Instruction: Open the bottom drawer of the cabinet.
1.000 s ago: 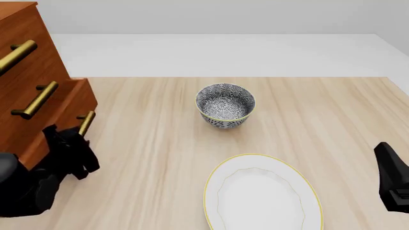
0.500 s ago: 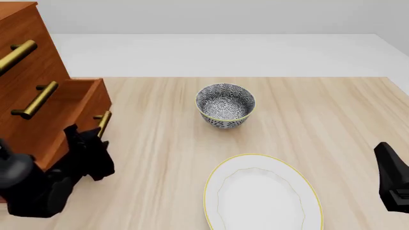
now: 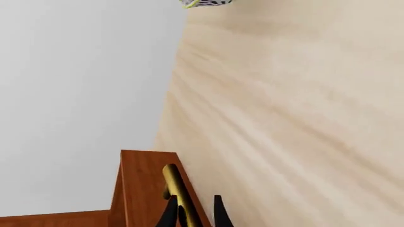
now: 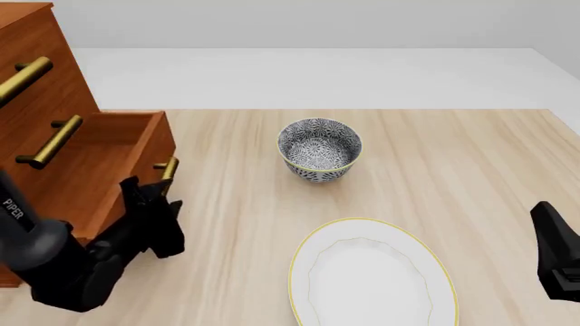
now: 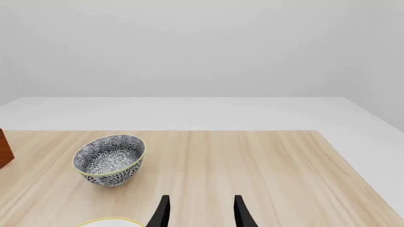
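Observation:
The reddish-brown cabinet (image 4: pixel 37 81) stands at the table's left edge. Its bottom drawer (image 4: pixel 109 156) is pulled well out, and its open box shows from above. My left gripper (image 4: pixel 156 191) is shut on the bottom drawer's brass handle (image 4: pixel 168 168). In the left wrist view, the two black fingers of the left gripper (image 3: pixel 192 215) pinch that handle (image 3: pixel 177 187) against the drawer front (image 3: pixel 142 189). My right gripper (image 5: pixel 200 210) is open and holds nothing. Its arm (image 4: pixel 555 251) sits at the table's right edge, far from the cabinet.
A patterned bowl (image 4: pixel 319 149) stands mid-table, also visible in the right wrist view (image 5: pixel 109 160). A white plate with a yellow rim (image 4: pixel 371 275) lies near the front edge. The two upper drawers stay closed, each with a brass handle (image 4: pixel 50 142).
The bottom drawer has slid further out of the cabinet, towards the bowl, with my left gripper moving along on its handle. The right arm has not moved.

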Available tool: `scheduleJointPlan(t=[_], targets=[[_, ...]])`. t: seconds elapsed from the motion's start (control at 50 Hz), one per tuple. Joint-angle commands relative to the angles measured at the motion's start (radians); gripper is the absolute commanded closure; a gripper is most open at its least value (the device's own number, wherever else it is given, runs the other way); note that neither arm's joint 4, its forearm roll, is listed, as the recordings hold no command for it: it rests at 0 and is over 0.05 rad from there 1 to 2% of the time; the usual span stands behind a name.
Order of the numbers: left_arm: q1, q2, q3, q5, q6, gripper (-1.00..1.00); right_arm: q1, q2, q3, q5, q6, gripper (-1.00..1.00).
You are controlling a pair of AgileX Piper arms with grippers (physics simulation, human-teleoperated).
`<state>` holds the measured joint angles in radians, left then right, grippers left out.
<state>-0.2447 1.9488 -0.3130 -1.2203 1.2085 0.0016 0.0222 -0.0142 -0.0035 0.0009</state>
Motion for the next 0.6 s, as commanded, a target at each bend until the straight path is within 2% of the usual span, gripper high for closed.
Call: scheduleJointPlan(t=[0.02,0.04,0.1,0.14,0.18,0.24,0.28,0.32,0.34,0.36,0.4,0.44,0.46,0.48,0.52,0.6], targets=[[-0.043,-0.027,0.023,0.0,-0.017,-1.0,0.0,0.0,0.0,0.0,0.0,-1.0],[-0.057,-0.042,0.037,0.0,-0.043,-1.0,0.0,0.0,0.0,0.0,0.0,-1.0],[-0.068,-0.171,0.134,0.0,-0.058,-1.0,0.0,0.0,0.0,0.0,0.0,-1.0],[-0.094,-0.279,0.215,0.0,-0.113,-1.0,0.0,0.0,0.0,0.0,0.0,-1.0],[-0.115,-0.422,0.303,0.0,-0.118,-1.0,0.0,0.0,0.0,0.0,0.0,-1.0],[-0.133,-0.449,0.312,0.0,-0.166,-1.0,0.0,0.0,0.0,0.0,0.0,-1.0],[-0.13,-0.471,0.313,0.0,-0.169,-1.0,0.0,0.0,0.0,0.0,0.0,-1.0],[-0.134,-0.489,0.313,0.0,-0.203,-1.0,0.0,0.0,0.0,0.0,0.0,-1.0],[-0.121,-0.478,0.313,0.001,-0.244,-1.0,0.0,0.0,0.0,0.0,0.0,-1.0],[-0.125,-0.534,0.313,0.067,-0.288,-1.0,0.0,0.0,0.0,0.0,0.0,-1.0],[-0.124,-0.805,0.312,0.384,-0.385,-1.0,0.0,0.0,0.0,0.0,0.0,-1.0],[-0.132,-0.934,0.294,0.552,-0.43,-1.0,0.0,0.0,0.0,0.0,0.0,-1.0],[-0.13,-1.011,0.261,0.67,-0.467,-1.0,0.0,0.0,0.0,0.0,0.0,-1.0],[-0.109,-1.035,0.235,0.754,-0.491,-1.0,0.0,0.0,0.0,0.0,0.0,-1.0],[-0.079,-1.142,0.209,0.867,-0.51,-1.0,0.0,0.0,0.0,0.0,0.0,-1.0],[-0.081,-1.17,0.125,1.062,-0.585,-1.0,0.0,0.0,0.0,0.0,0.0,-1.0]])
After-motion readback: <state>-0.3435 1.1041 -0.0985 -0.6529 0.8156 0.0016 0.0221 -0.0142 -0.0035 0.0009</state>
